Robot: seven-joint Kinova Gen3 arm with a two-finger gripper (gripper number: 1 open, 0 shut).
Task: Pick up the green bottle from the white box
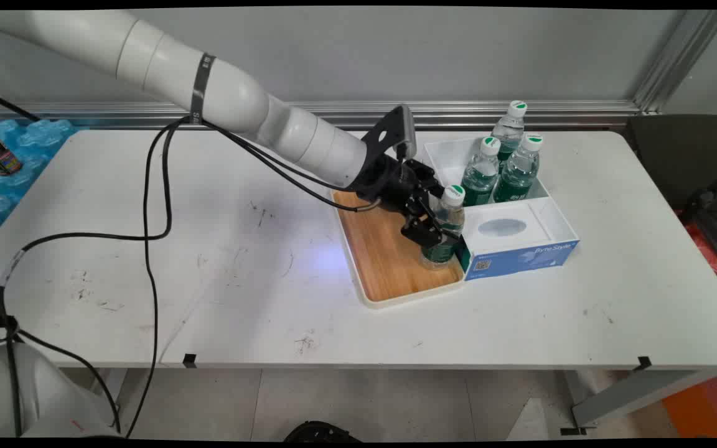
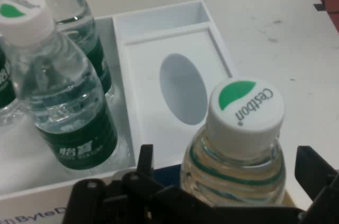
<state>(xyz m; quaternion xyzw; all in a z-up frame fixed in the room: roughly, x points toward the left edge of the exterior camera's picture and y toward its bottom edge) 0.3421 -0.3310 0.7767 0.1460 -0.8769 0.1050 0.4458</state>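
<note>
On the wooden tray [image 1: 383, 261] the gripper [image 1: 436, 233] straddles an upright bottle [image 1: 444, 227], fingers open around its body, not holding it, just left of the tissue box [image 1: 520, 246] and three more bottles [image 1: 500, 167].

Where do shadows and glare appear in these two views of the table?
Main view: the light is mostly even, with no hard shadows but a bluish glare spot on the table just left of the wooden tray. Hand view: the bottle at the gripper shows soft highlights in its water; the tissue box opening is shaded.
</note>
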